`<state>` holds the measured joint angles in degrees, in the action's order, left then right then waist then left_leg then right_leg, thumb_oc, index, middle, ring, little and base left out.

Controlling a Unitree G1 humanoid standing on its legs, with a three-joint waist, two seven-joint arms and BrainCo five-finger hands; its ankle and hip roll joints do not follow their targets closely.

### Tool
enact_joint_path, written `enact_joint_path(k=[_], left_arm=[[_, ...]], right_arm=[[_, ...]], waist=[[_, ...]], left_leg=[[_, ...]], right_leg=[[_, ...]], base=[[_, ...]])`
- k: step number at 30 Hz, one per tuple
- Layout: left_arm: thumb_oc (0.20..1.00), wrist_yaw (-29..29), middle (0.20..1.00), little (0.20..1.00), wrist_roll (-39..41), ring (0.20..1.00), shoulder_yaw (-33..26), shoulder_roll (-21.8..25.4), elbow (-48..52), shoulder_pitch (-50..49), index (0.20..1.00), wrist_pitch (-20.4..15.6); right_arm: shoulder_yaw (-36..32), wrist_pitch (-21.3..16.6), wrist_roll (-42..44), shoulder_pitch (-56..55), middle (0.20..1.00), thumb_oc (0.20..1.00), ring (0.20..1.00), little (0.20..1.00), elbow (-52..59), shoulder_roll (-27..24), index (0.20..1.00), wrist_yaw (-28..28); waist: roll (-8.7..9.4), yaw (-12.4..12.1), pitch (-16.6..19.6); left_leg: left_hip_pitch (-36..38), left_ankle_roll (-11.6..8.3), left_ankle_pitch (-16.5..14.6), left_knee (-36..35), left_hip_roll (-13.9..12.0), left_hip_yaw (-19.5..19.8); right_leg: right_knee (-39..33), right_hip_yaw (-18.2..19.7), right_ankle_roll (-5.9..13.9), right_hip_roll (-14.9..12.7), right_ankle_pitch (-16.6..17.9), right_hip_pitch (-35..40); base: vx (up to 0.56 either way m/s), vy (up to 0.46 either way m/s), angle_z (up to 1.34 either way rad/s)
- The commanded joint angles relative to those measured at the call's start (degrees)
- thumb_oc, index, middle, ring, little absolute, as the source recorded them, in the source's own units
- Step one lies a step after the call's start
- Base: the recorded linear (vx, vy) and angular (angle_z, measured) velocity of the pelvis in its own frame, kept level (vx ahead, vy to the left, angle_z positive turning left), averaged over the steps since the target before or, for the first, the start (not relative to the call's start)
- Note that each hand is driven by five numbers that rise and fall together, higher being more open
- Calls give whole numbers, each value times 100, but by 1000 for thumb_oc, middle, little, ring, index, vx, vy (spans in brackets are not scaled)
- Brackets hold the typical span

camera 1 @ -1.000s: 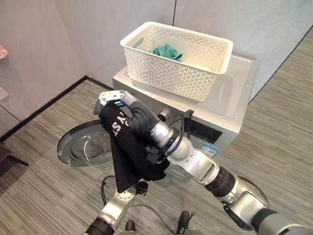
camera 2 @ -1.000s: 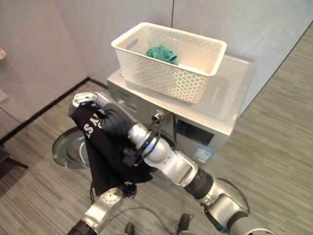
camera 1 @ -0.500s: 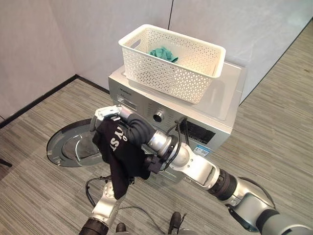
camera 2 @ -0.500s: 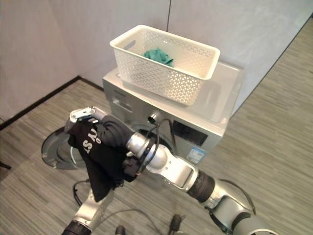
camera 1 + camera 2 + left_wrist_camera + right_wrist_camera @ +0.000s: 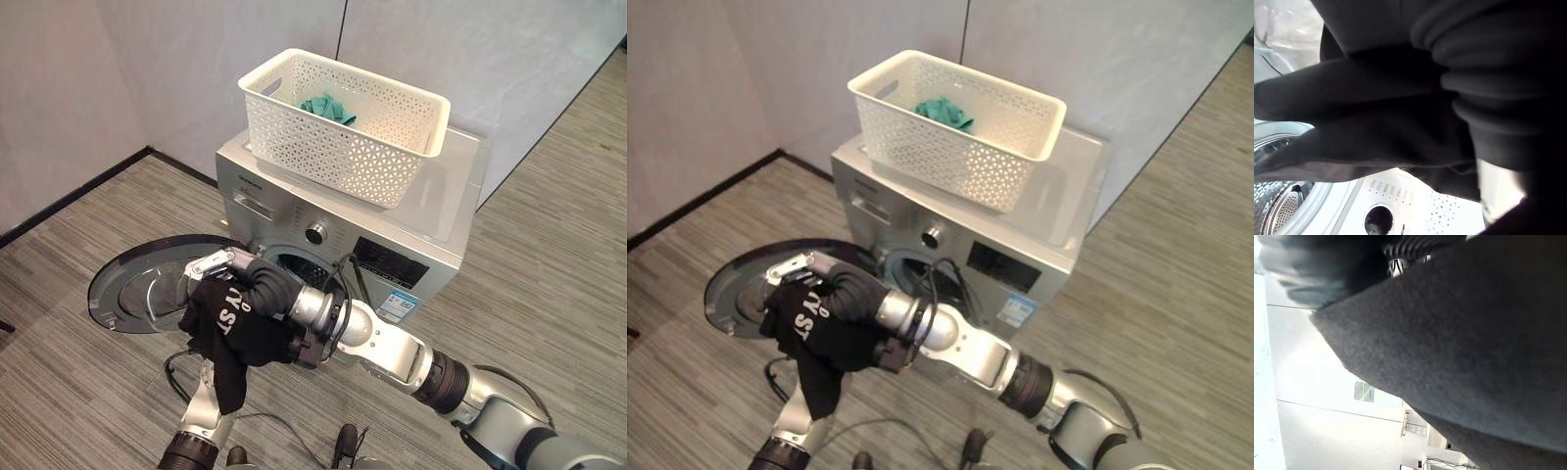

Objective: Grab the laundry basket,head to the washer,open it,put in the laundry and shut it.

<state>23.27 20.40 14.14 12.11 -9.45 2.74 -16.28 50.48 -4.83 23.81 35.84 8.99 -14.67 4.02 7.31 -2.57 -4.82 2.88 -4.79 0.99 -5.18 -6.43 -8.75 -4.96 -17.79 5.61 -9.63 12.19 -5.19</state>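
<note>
Laundry, a black shirt (image 5: 230,328), hangs from right hand (image 5: 227,266) fingers curled on it, just left-front of the washer (image 5: 392,245) drum opening (image 5: 294,266); left hand fingers: can't tell.

left hand (image 5: 201,377) behind black garment (image 5: 230,328), washer drum (image 5: 1283,215) mostly covered

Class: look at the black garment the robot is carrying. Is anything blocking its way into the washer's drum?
Nothing visible does. The washer door is swung wide open, and the black garment hangs from the right hand just before the open drum.
</note>
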Motion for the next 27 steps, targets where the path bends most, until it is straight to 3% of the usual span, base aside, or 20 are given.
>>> enact_joint_path(k=[1,9,10,11,12,19,20,21,27], left_arm=[[1000,-285,1000,1000,56,1000,21,220,722,532,1000,-543],[1000,-345,1000,1000,-42,1000,-13,318,776,522,1000,-611],[868,-374,868,868,-53,868,-9,326,773,517,868,-625],[256,-461,256,256,14,256,9,334,757,516,256,-632],[200,-486,200,200,79,200,10,331,758,520,200,-649],[200,-514,200,200,251,200,57,243,856,608,200,-730],[200,-471,200,200,188,200,20,252,928,612,200,-747],[200,-414,200,200,141,200,-29,251,959,623,200,-782],[200,-180,200,200,-196,200,-207,288,1019,662,200,-898]], right_arm=[[-167,-181,269,182,200,200,200,200,377,29,200,121],[-261,-246,338,158,200,200,200,200,520,-129,200,186],[-268,-242,353,150,200,200,200,200,522,-139,200,205],[-285,-238,352,131,200,200,200,200,529,-156,200,219],[-287,-229,355,121,200,200,200,200,535,-161,200,226],[-264,-244,247,75,200,200,200,200,539,-241,200,306],[-260,-264,282,54,470,470,470,470,556,-309,470,370],[-249,-283,207,40,1000,1000,1000,1000,597,-407,1000,430],[-253,-380,553,-29,1000,1000,1000,1000,576,-542,1000,555]], waist=[[69,-206,-239],[30,-202,-251],[25,-195,-250],[18,-176,-241],[17,-171,-239],[-6,-149,-258],[-12,-143,-259],[-14,-133,-252],[1,-125,-204]], left_leg=[[244,-68,-474,18,-264,-131],[224,-59,-481,18,-232,-103],[224,-56,-482,18,-233,-103],[219,-53,-483,18,-226,-106],[219,-54,-488,18,-222,-105],[196,-31,-500,18,-190,-99],[202,-28,-505,18,-183,-104],[213,-25,-518,18,-179,-112],[292,-30,-555,18,-194,-194]], right_leg=[[384,109,341,-527,-981,475],[389,79,352,-556,-972,495],[398,81,355,-561,-973,485],[396,76,358,-568,-971,486],[396,72,359,-570,-971,490],[400,64,372,-605,-952,479],[403,65,378,-609,-950,481],[405,56,385,-618,-947,488],[435,71,406,-612,-959,489]], base=[[0,0,0],[0,0,0],[0,0,0],[0,0,0],[0,0,0],[0,0,0],[0,0,0],[0,0,0],[0,0,0]])
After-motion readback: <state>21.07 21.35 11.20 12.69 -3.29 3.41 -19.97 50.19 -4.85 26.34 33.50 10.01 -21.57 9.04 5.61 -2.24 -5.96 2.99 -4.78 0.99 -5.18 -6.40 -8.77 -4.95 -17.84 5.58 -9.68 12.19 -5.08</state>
